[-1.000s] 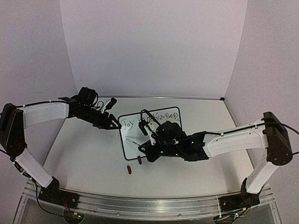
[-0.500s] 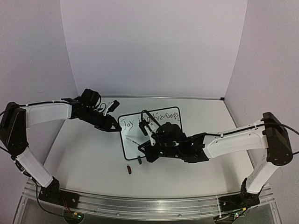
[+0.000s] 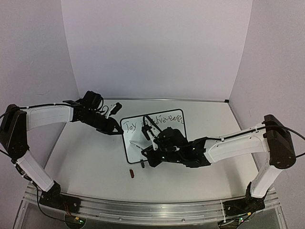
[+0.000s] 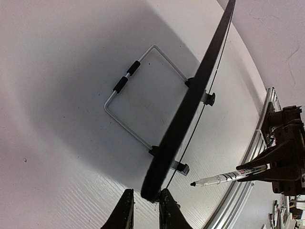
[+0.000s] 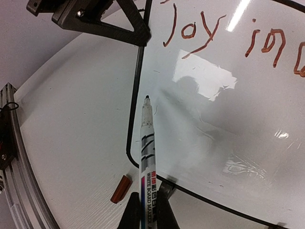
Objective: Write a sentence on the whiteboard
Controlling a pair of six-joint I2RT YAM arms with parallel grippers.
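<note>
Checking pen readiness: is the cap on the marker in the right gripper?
No, the marker shows a bare black tip, and a red cap lies loose on the table.

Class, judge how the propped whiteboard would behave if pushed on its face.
It probably tips easily: the whiteboard rests on a thin wire stand, with the left gripper pinching its edge. Likely stiff: edge-on it looks straight.

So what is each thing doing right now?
whiteboard: propped up, red writing along its top.
marker: uncapped, held in the right fingers.
cap: off, lying on the table.
wire stand: folded out behind the whiteboard.
left fingers: shut on the whiteboard's edge.
</note>
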